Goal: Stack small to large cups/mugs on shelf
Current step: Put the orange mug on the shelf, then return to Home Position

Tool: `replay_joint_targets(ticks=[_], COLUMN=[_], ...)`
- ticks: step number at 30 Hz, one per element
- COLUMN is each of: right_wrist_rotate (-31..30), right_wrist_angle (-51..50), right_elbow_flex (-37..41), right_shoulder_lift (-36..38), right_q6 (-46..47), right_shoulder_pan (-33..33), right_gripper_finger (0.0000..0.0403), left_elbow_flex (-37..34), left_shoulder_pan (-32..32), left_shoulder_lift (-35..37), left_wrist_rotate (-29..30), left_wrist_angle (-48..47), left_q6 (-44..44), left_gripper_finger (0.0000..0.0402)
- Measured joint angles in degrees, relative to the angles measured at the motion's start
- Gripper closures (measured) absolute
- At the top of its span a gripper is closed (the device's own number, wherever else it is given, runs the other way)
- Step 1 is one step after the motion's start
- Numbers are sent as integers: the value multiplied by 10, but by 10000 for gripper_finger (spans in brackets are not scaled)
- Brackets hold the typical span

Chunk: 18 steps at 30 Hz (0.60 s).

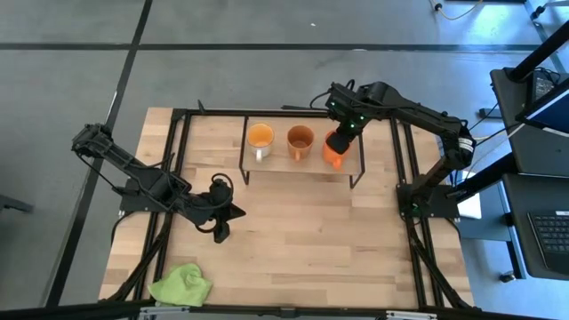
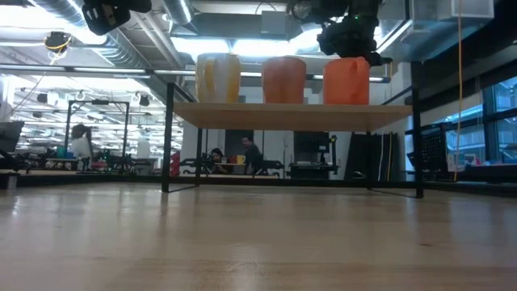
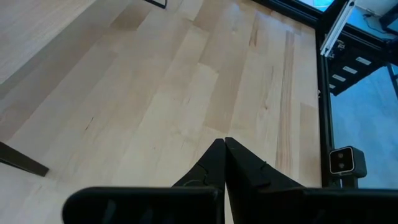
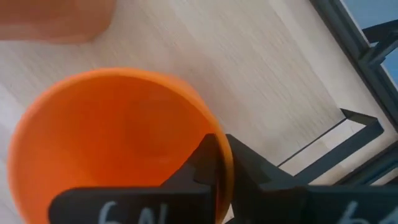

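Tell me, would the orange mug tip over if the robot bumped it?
Probably not easily: the orange mug stands upright on the flat shelf. It looks rigid, so it would likely slide. The right end effector grips its rim, which should steady it.

The light is bright and even, coming from ceiling lamps (image 2: 242,44) in the far room. The orange mug (image 4: 112,143) close to the right wrist camera looks perhaps slightly blurred. The shelf (image 1: 302,161) throws only a soft shadow on the table (image 1: 302,231).
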<state>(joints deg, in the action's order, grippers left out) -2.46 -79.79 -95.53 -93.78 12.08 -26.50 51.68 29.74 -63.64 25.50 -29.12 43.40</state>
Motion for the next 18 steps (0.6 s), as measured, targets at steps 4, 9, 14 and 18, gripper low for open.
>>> replay_joint_targets(ticks=[4,9,14,18], right_wrist_rotate=[-2,-2,-3,-9], right_wrist_angle=[11,16,6,-13], right_elbow_flex=[1,1,-11,-59], right_shoulder_lift=[-1,-1,-1,-1], right_q6=[-2,-2,-3,-4], right_shoulder_pan=[0,0,0,0], right_gripper_finger=[365,339,320,318], left_elbow_flex=[0,0,0,0], left_shoulder_pan=[0,0,0,0], left_shoulder_lift=[0,0,0,0], left_wrist_rotate=[0,0,0,0], left_wrist_angle=[0,-5,-19,-18], left_q6=[0,0,1,2], left_gripper_finger=[401,401,401,401])
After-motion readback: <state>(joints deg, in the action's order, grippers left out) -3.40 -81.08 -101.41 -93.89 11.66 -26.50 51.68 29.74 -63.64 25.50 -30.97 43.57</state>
